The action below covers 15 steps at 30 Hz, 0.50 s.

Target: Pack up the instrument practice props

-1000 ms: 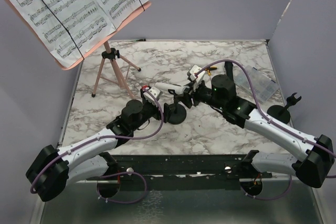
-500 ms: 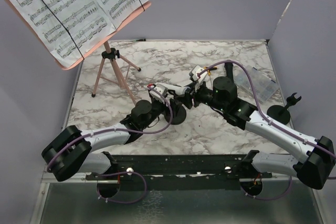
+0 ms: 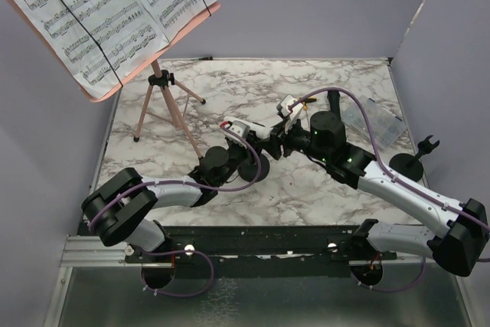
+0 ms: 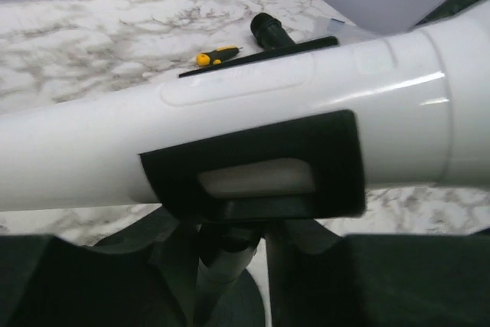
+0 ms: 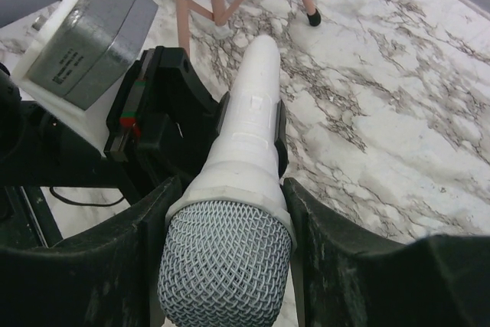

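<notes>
1. Right wrist view: right gripper (image 5: 228, 204) clenched on head of white microphone (image 5: 245, 112), fingers (image 5: 122, 266) pressed either side.
2. Just ahead of it, black holder (image 4: 253, 174) clipped round microphone body; left gripper (image 4: 230, 266) straddling holder's stem below, grip impossible to judge.
3. Best done by pinning holder steady, then drawing microphone straight out of clip without twisting.
4. No brand visible on microphone; print on grey box (image 5: 92, 36) beside left gripper too small to read.

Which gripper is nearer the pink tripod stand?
Left. The left gripper sits just right of the pink tripod stand; the right gripper is farther right, clamped on the white microphone.
</notes>
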{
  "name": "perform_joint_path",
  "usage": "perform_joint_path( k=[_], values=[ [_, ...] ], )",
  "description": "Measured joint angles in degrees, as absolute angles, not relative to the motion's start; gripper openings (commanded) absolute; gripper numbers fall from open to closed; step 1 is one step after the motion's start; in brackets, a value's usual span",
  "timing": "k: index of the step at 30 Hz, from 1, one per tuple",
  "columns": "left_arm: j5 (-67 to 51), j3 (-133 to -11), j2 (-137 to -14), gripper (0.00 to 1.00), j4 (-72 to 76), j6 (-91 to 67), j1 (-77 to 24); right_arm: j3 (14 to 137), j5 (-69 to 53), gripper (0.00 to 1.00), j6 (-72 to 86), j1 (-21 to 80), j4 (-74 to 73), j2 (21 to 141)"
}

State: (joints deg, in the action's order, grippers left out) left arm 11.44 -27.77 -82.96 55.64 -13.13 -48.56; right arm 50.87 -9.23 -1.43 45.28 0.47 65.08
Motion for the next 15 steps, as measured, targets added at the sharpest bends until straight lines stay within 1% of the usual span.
perform_joint_path(
  k=[3,7,15],
  values=[
    [12.1,-28.1,-83.5,0.11,56.6,-11.4,-49.1,51.1,-9.1,0.01,-1.1,45.3,-0.8,65.1],
    [13.4,-28.1,-83.5,0.01,57.3,-10.3,-49.7,51.8,-8.9,0.01,-1.0,45.3,-2.1,65.1],
    [17.7,-27.7,-83.3,0.0,57.1,-9.4,-50.7,53.1,-8.8,0.01,-1.0,45.3,-6.9,65.1]
  ],
)
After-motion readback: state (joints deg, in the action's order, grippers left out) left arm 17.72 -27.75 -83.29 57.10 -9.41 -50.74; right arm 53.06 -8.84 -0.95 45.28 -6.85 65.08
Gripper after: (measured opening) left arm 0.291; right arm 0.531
